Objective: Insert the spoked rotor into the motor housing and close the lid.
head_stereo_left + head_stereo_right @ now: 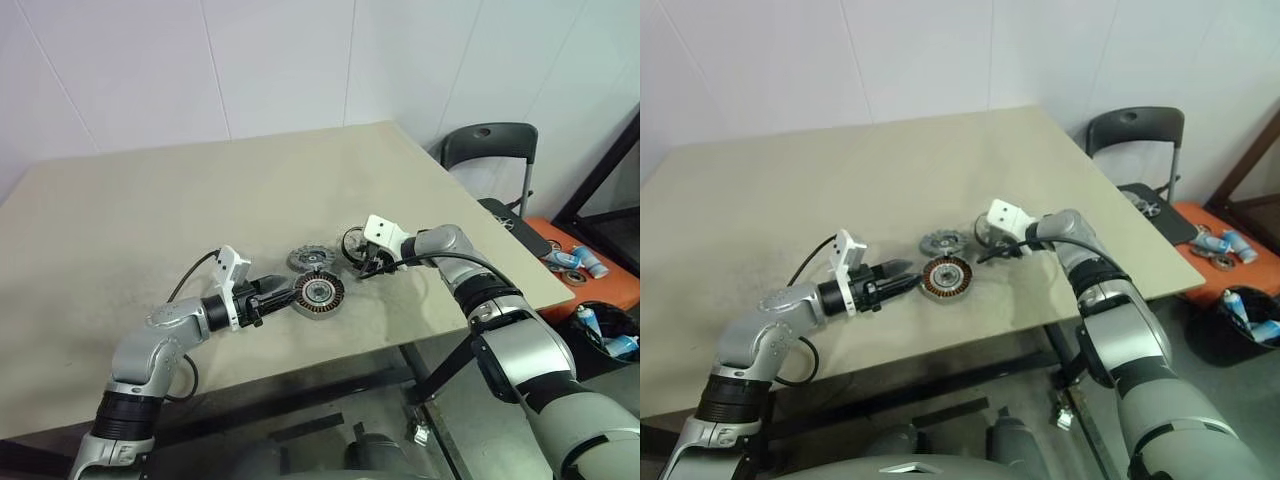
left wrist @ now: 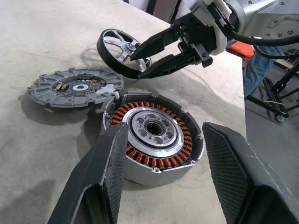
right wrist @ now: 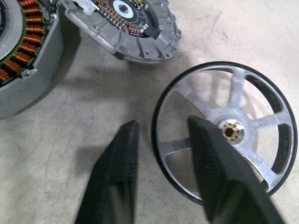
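A beige table [image 1: 200,200] stands against a white panelled wall, with a black folding chair [image 1: 490,145] and an orange surface carrying small bottles off to the robot's right. Three parts lie close together near the table's front edge. The motor housing [image 2: 152,140], a short round part with coppery windings around a silver centre, rests flat on the table. The left pincer [image 2: 163,172] points at it, its black fingers [image 2: 105,177] open at the left edge of the housing; contact with the housing wall cannot be confirmed. The lid [image 2: 74,87], a flat dull grey disc with cutouts and a notched edge, lies just behind the housing, one edge propped on the housing's rim. The spoked rotor [image 3: 233,128], a shiny silver wheel with thin spokes and a dark rim, lies just beside the lid on the robot's right. The right pincer [image 3: 163,154] has one finger outside and one inside the rotor's rim, jaws partly open, no firm clamp evident
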